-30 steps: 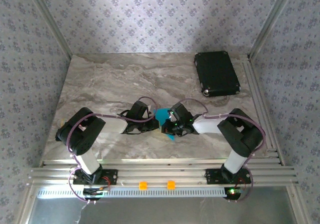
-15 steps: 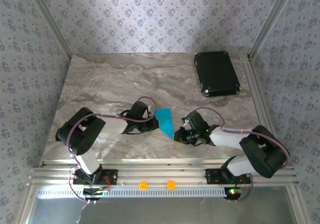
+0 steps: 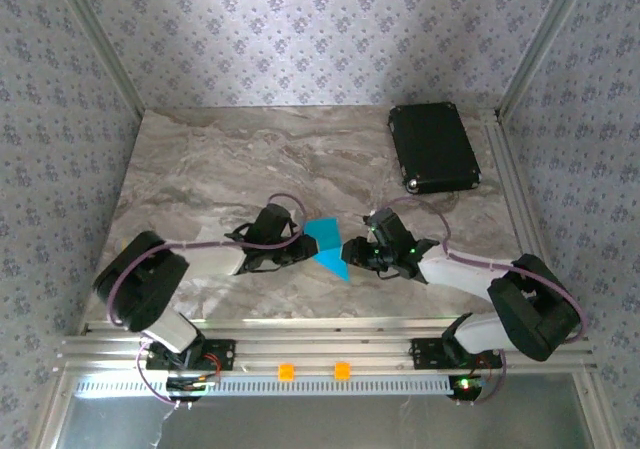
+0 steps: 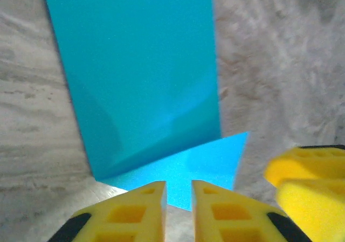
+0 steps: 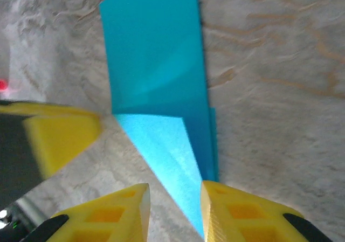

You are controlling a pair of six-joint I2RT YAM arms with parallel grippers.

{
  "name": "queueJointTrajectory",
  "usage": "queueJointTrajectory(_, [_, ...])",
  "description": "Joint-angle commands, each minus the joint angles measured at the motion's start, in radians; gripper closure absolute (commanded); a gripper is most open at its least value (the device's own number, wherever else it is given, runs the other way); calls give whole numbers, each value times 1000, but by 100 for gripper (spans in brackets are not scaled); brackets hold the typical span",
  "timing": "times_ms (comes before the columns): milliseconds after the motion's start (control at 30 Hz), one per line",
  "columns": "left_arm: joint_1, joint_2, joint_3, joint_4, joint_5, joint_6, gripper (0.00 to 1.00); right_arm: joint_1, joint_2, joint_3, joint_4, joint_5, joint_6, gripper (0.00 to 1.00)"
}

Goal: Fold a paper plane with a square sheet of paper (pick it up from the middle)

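Top external, left arm: its elbow sits lower and further left than a second ago, and the forearm reaches out longer toward the middle.
Left gripper [image 3: 298,253]: sits at the paper's left edge. In the left wrist view its yellow fingers [image 4: 135,212] stand a narrow slit apart. The paper's near edge lies just at their mouth and is not pinched.
Sheet of paper [image 3: 322,239]: a second ago it was mostly hidden under both grippers. It now lies flat and exposed between them, front middle of the tabletop.
Right gripper [image 3: 352,256]: half a second ago it was already at the paper's right edge, and it is still there now. In the right wrist view its fingers [image 5: 237,215] stand clearly apart, with the paper's tip lying in the gap, unclamped.
Paper, make: thin, smooth, bright cyan. It is a straight-sided strip ending in a paler triangular flap that tapers to a point, with faint diagonal creases.
Fingers, make: yellow blocks with square recesses.
Tabletop [image 3: 220,159]: veined grey-beige marble pattern.
Black case [image 3: 433,149]: rectangular with rounded corners, at the far right, well apart from the paper.
Edges: aluminium rails [image 3: 320,344] run along the near and right sides, and patterned walls close the other sides.
Open room: bare marble stretches from the paper to the far wall and along the left side.
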Motion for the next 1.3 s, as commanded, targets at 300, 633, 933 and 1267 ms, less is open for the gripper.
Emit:
queueJointTrajectory(300, [157, -88, -26, -56, 127, 27, 45, -106, 13, -86, 174, -106, 62, 61])
queueJointTrajectory(633, [194, 38, -3, 44, 254, -22, 46, -111, 139, 14, 164, -196, -2, 61])
queueJointTrajectory(933, [195, 95, 32, 42, 282, -25, 49, -122, 235, 47, 198, -256, -10, 81])
queueJointTrajectory(1267, [204, 110, 45, 31, 288, -27, 44, -151, 205, 7, 266, -324, -7, 95])
